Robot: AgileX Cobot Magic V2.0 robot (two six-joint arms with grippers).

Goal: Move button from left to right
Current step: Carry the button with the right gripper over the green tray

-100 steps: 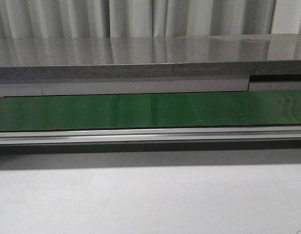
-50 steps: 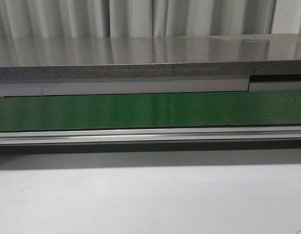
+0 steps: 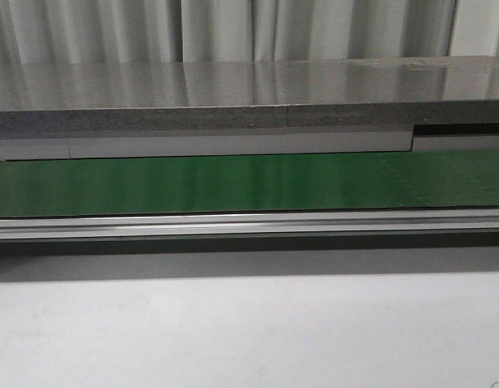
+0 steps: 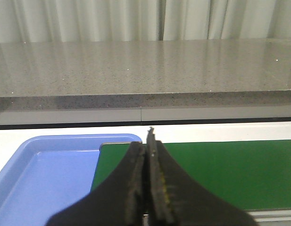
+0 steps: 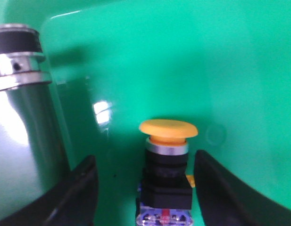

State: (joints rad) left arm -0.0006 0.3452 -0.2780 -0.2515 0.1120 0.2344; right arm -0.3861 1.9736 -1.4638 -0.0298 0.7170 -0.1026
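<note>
Counter (image 3: 249,85) of grey speckled stone runs across the back of the front view, with the green belt (image 3: 233,184) and its metal rail (image 3: 249,226) in front; no arm and no button show there. A blue tray (image 4: 37,169) lies just beside the belt's end in the left wrist view, and the left tool (image 4: 146,155) hangs above that seam with its fingers pressed together, holding nothing.

In the right wrist view a green tray (image 5: 183,56) fills the frame, with a shiny metal cylinder (image 5: 22,122) standing at one side. The right tool (image 5: 144,188) is spread wide, a finger on either side of the button (image 5: 166,165) and apart from it, so it looks released.

Judging by this, the button already sits on the right-hand side, and the step in hand is letting go. To do it well, the right tool should lift straight away, jaws kept wide, without brushing the cap or swinging toward the cylinder.

The button stands upright on the tray floor: broad yellow-orange cap, silver collar below, black body, and a clear base showing red and blue.
</note>
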